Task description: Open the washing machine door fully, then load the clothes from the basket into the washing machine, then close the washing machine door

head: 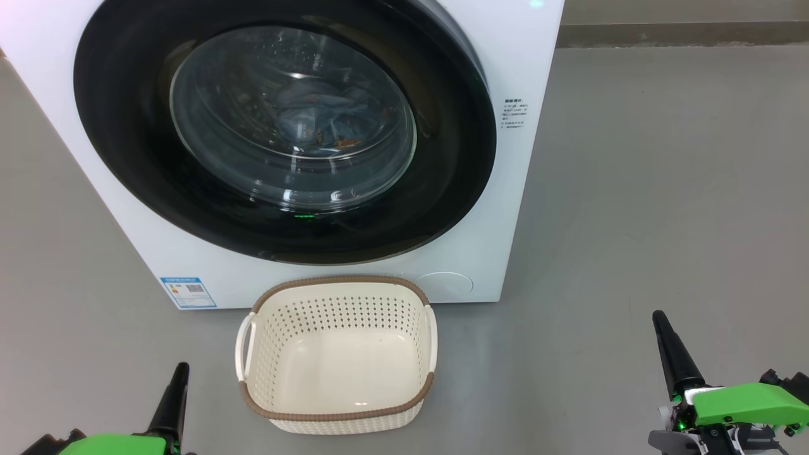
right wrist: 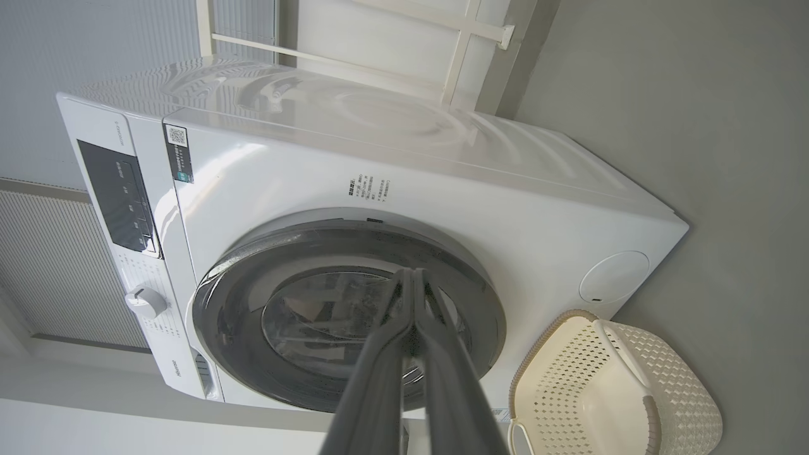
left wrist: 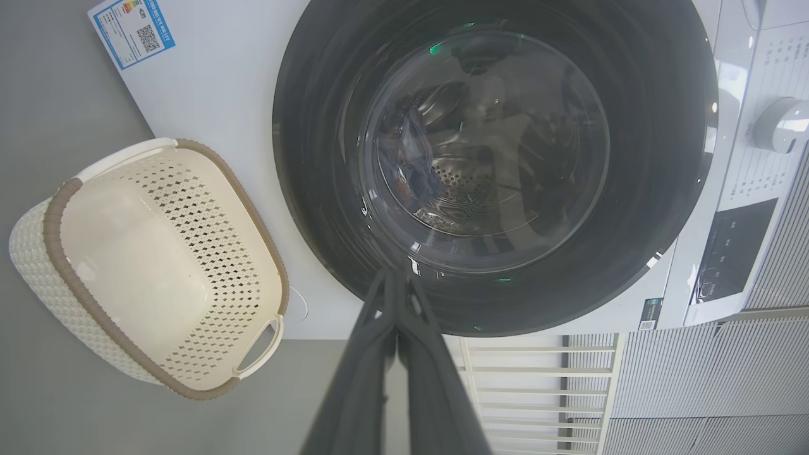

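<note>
The white washing machine (head: pixel 480 189) fills the upper head view, its round black door (head: pixel 126 126) closed flat against the front. Through the glass bowl I see light blue clothes (head: pixel 328 117) with orange-brown print lying in the drum; the same clothes (left wrist: pixel 411 170) show through the glass in the left wrist view. The cream basket (head: pixel 338 404) with a brown rim stands on the floor before the machine, holding nothing. My left gripper (head: pixel 182 368) is at the lower left, shut. My right gripper (head: pixel 658 316) is at the lower right, shut, fingers together. Both are back from the door and basket.
Grey floor (head: pixel 663 189) spreads to the right of the machine and around the basket. A wall base (head: pixel 682 35) runs along the back. A white rack (left wrist: pixel 537 379) stands beside the machine in the left wrist view.
</note>
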